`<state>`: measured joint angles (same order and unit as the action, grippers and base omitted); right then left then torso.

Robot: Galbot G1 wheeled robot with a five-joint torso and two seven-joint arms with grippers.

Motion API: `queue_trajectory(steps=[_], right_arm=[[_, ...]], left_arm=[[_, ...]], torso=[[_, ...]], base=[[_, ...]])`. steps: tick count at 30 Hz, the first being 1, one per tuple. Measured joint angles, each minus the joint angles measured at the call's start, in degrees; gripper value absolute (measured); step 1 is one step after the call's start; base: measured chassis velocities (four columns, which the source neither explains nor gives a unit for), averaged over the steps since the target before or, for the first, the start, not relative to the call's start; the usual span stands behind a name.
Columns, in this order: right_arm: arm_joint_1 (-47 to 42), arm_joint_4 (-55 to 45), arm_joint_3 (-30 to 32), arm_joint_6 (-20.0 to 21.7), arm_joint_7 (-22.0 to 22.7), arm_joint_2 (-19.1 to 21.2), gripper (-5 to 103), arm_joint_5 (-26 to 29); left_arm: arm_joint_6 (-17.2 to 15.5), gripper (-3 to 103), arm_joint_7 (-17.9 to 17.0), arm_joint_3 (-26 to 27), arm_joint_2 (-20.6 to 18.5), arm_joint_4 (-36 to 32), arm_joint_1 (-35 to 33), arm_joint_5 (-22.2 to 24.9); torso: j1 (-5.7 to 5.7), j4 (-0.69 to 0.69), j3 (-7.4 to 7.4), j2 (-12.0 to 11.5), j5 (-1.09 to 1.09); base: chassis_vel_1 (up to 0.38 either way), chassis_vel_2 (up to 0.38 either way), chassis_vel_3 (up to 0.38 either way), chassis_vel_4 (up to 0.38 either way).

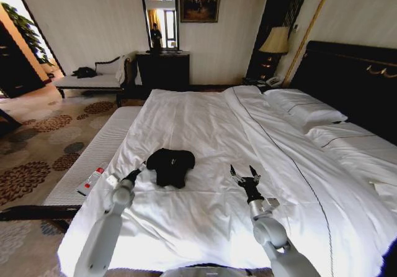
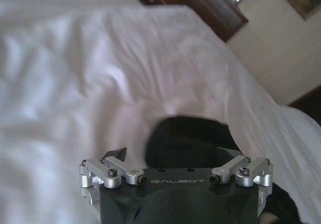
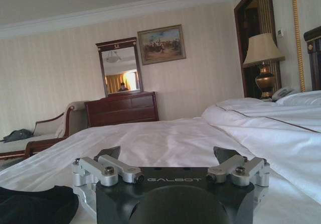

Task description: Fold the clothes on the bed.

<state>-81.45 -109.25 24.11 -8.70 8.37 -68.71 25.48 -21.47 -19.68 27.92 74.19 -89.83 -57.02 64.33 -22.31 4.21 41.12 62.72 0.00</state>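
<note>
While the bed (image 1: 211,134) takes up most of the head view, its white duvet runs from the near edge at 6 o'clock up to a far corner near 12 o'clock, with the dark headboard (image 1: 353,78) along the 3 o'clock side and pillows (image 1: 304,109) just before it. Its left edge falls away at 9 o'clock onto a ribbed white bench (image 1: 87,165) lying just beside it, and patterned carpet (image 1: 43,140) stretches beyond toward 10 o'clock. Wide bare duvet lies open at 12 and 2 o'clock of the garment.

Spread out flat, the black T-shirt (image 1: 170,165) sits on the duvet left of centre, well inside every bed edge; its lettering cannot be made out.

At 8 o'clock of the shirt, the left hand (image 1: 138,171) reaches to the shirt's left edge; in the left wrist view its fingers (image 2: 116,156) stand spread with the black cloth (image 2: 190,138) between and just past them, nothing clamped. At 4 o'clock of the shirt, apart from it, the right hand (image 1: 245,176) stands over bare sheet with its fingers (image 3: 108,153) parted and nothing between them.
</note>
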Motion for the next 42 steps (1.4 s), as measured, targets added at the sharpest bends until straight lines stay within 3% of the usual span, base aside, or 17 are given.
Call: queue_trajectory(steps=[9,18,27,42], right_arm=[[0.6,0.5,0.4,-0.1,0.2,-0.4,100,0.2],[-0.2,0.0,1.1,-0.2,0.3,-0.3,100,-0.2],[-1.3,-1.1,0.9,-0.3,0.3,-0.2,100,-0.9],[-2.0,-2.2,1.3,-0.3,0.3,-0.4,100,-1.1]], left_arm=[[-2.5,100,-1.4,-1.9,2.7,4.8,5.3,2.2],[0.8,100,-1.0,0.3,5.2,6.1,5.2,2.9],[2.2,100,-1.0,2.9,4.2,4.7,4.2,4.4],[1.5,100,-0.7,2.9,3.5,4.3,2.6,4.2]], torso=[[0.01,0.00,-0.01,0.0,0.01],[0.01,0.00,-0.01,0.0,0.00],[0.01,-0.01,-0.01,0.0,0.00],[0.01,0.00,-0.02,0.0,0.00]], base=[[0.000,0.000,0.000,0.000],[0.000,0.000,0.000,0.000],[0.000,0.000,0.000,0.000],[0.000,0.000,0.000,0.000]])
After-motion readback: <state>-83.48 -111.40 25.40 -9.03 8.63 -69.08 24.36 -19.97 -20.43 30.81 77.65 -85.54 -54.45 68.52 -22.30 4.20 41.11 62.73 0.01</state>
